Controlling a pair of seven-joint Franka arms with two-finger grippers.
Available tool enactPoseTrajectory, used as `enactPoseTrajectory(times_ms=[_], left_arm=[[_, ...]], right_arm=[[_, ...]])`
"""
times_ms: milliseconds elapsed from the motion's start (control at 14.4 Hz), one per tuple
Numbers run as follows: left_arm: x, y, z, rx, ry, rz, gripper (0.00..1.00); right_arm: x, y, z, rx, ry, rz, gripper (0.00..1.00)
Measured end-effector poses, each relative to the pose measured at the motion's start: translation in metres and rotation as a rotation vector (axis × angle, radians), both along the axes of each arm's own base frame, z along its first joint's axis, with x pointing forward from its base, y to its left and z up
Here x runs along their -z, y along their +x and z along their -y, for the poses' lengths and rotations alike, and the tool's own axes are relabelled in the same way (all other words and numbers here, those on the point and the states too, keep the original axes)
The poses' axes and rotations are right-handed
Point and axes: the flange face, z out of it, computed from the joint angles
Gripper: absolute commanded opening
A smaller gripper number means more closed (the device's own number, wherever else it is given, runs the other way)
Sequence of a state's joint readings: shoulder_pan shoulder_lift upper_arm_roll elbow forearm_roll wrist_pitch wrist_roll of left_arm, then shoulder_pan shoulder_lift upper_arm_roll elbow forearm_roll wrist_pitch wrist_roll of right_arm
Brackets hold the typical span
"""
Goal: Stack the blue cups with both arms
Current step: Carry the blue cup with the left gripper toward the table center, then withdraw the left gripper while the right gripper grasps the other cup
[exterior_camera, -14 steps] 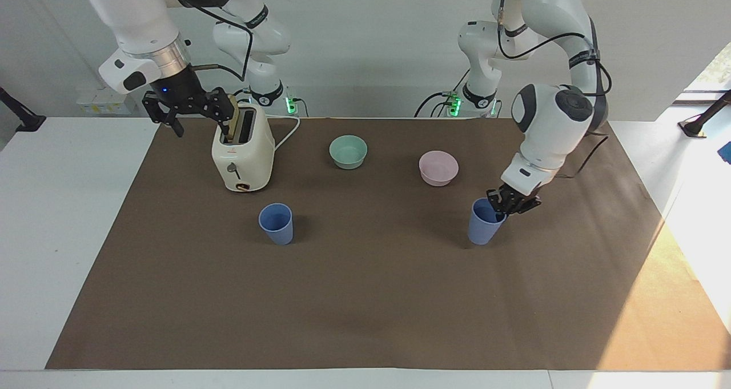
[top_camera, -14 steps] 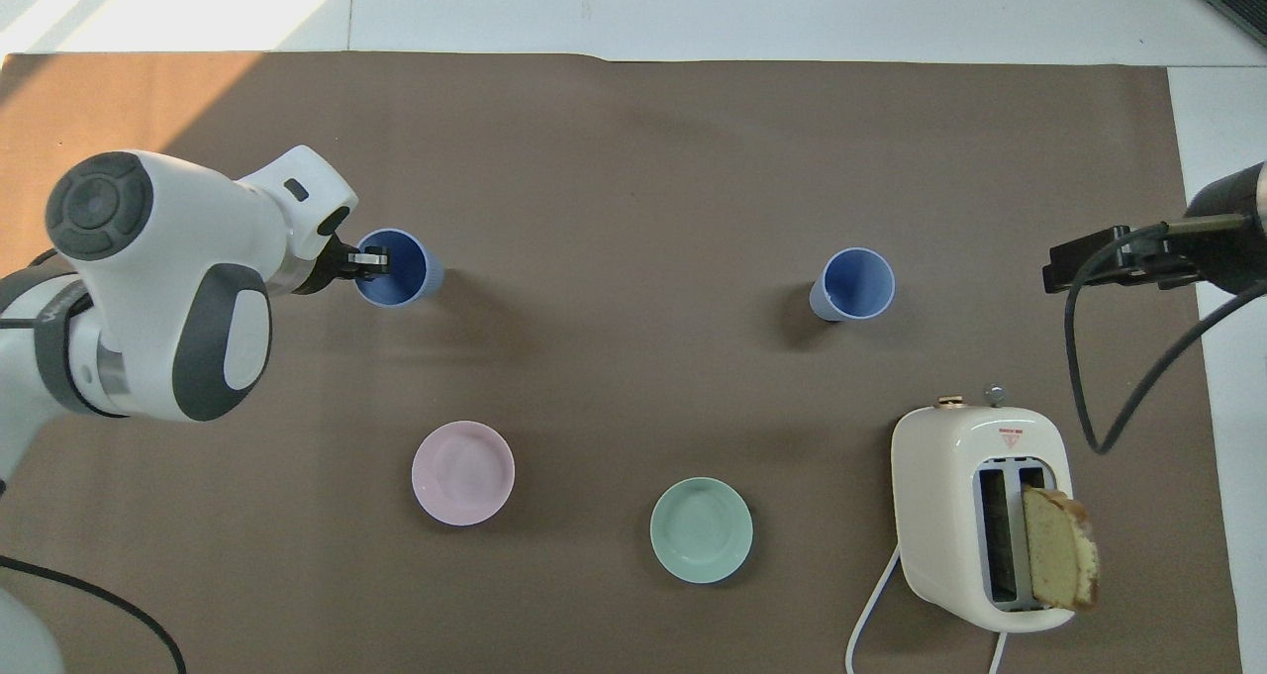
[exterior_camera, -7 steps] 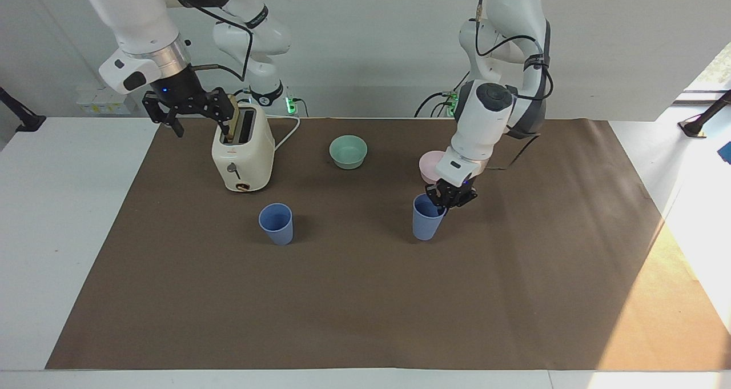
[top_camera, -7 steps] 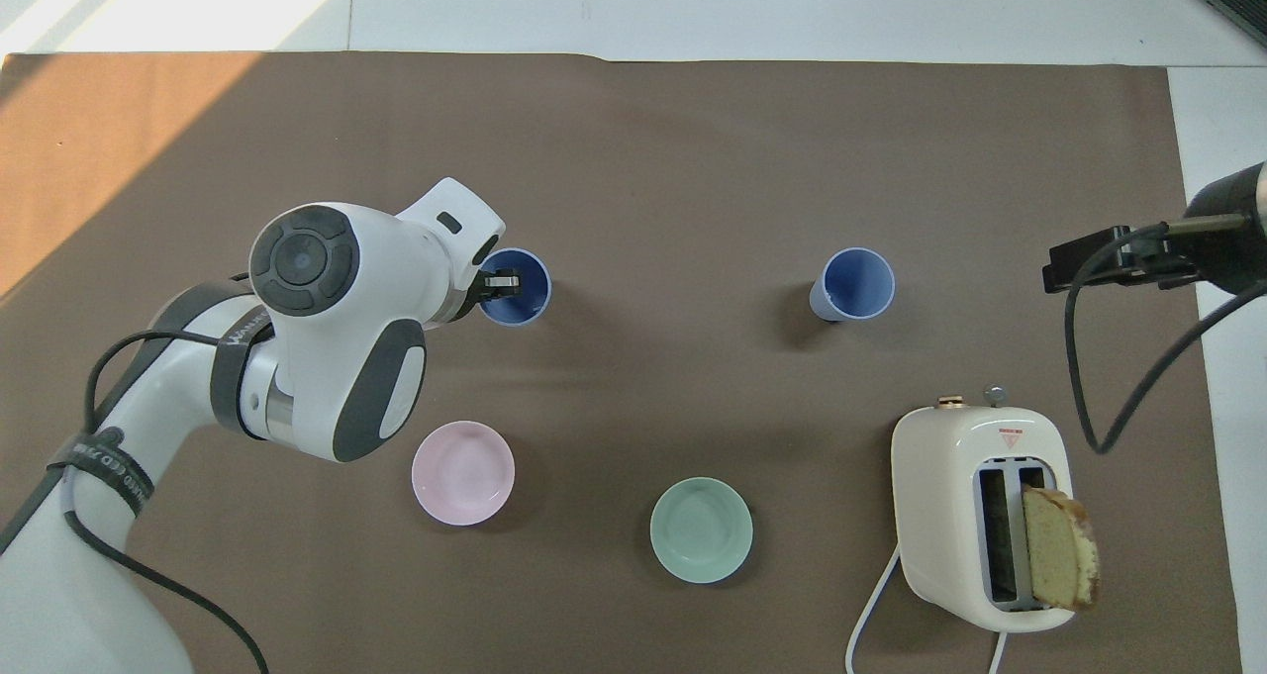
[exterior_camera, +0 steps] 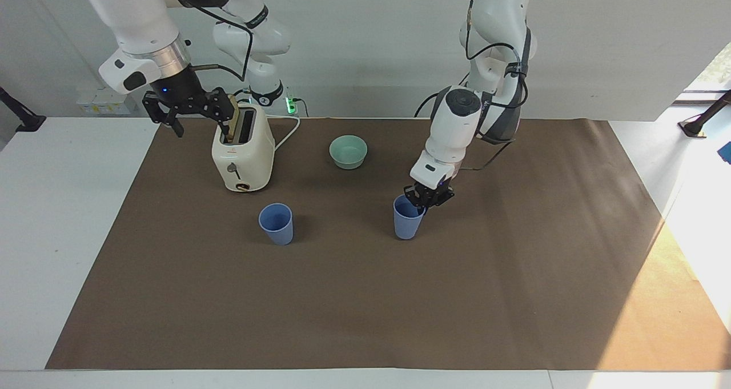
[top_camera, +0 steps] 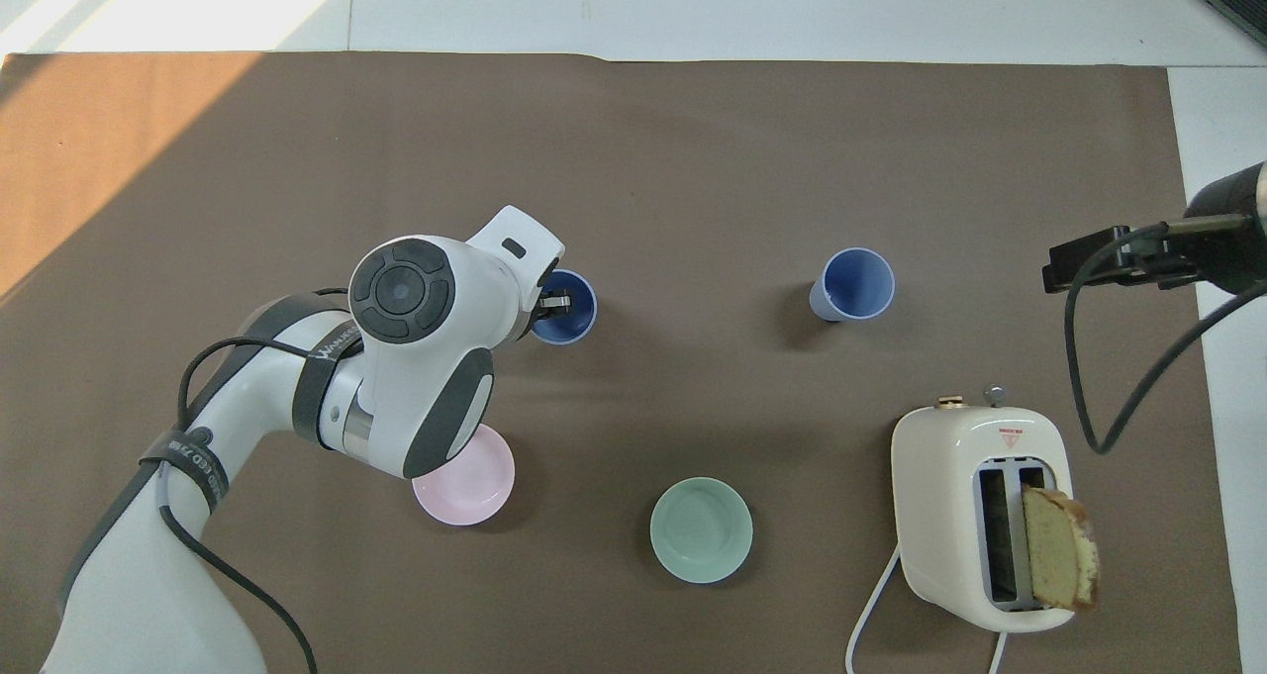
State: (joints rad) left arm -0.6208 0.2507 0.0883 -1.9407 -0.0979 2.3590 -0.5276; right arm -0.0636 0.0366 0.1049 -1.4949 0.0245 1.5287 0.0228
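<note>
One blue cup (exterior_camera: pixel 406 220) (top_camera: pixel 569 313) hangs upright from my left gripper (exterior_camera: pixel 421 199) (top_camera: pixel 556 304), which is shut on its rim, one finger inside. It is low over the middle of the brown mat; whether its base touches the mat I cannot tell. The second blue cup (exterior_camera: pixel 276 224) (top_camera: pixel 853 283) stands alone on the mat toward the right arm's end, farther from the robots than the toaster. My right gripper (exterior_camera: pixel 195 116) waits open and raised beside the toaster's top, holding nothing.
A cream toaster (exterior_camera: pixel 243 160) (top_camera: pixel 980 516) with a bread slice (top_camera: pixel 1059 550) in one slot stands near the right arm. A mint-green bowl (exterior_camera: pixel 348 152) (top_camera: pixel 701 530) and a pink bowl (top_camera: pixel 470 496), partly under the left arm, sit nearer the robots than the cups.
The left arm has carried its blue cup from the left arm's end toward the middle of the mat, closer to the second cup. The right arm has not moved.
</note>
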Motion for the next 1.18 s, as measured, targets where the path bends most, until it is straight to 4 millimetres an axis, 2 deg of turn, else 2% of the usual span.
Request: enactPoseTrajectory(times_ms=[70,139,417,557,696,974,1183], left_arm=[[0.001,-0.001,0.002,-0.002,0.001,-0.003,0.92],[0.001,0.000,0.000,-0.005,0.001,-0.002,1.00],[-0.004,0.008,-0.011,-0.027,0.001,0.005,1.00],[-0.014,0.015,-0.028,-0.049,0.006,-0.003,1.00],[-0.039,0.023,-0.058,-0.036,0.014,-0.013,1.00],[-0.106,0.024,-0.151,0.028,0.024,-0.030,1.00],[-0.131,0.026,-0.209,0.078,0.030,-0.003,1.00]], right_arm=[[0.000,0.000,0.000,0.000,0.000,0.000,1.00],[0.000,0.000,0.000,0.000,0.000,0.000,1.00],[0.000,0.000,0.000,0.000,0.000,0.001,1.00],[0.008,0.002,0.000,0.001,0.001,0.028,1.00],[0.041,0.005,-0.001,0.003,0.001,0.039,1.00],[0.140,0.020,-0.007,0.005,0.020,0.014,1.00],[0.186,0.037,-0.017,0.006,0.050,0.034,1.00]])
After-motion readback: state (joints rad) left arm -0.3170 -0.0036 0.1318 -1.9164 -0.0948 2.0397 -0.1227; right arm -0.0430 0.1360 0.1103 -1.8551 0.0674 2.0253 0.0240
